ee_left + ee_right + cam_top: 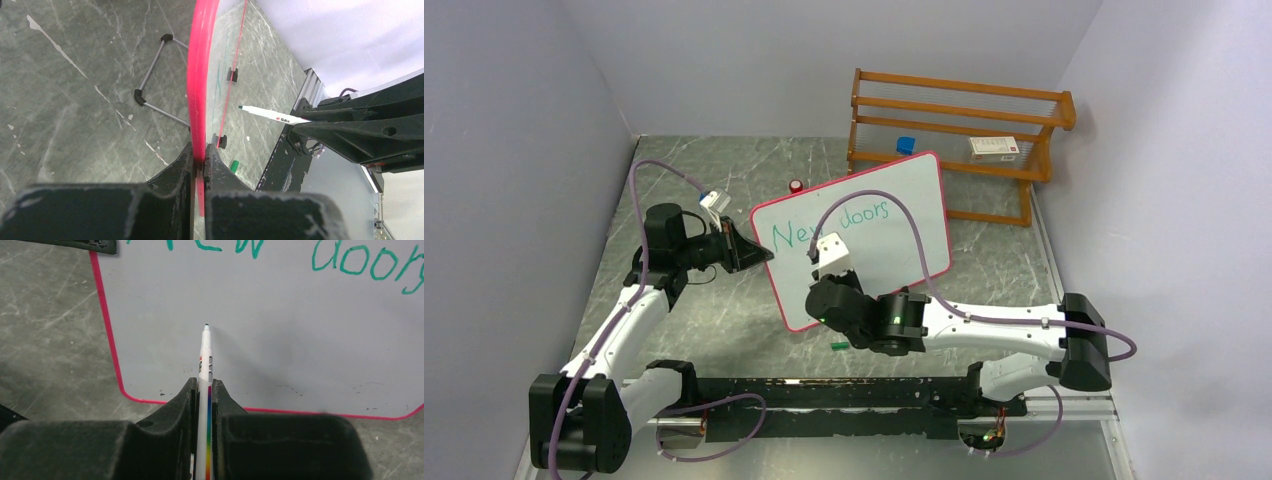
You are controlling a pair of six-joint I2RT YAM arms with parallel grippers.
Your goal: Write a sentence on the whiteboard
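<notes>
Pink-rimmed white whiteboard (879, 255): green handwritten sentence (357, 265) shows only "New doors"; rest likely unwritten. Left gripper (200, 160) pinches rim; right gripper (202, 390) clamps white marker (205, 347).

One whiteboard (879, 250), two green words (864, 212), one marker (205, 355), one green cap (837, 346), one wooden rack (964, 89)

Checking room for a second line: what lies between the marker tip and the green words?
Only bare whiteboard lies between the marker tip and the sentence, shown in the right wrist view.
</notes>
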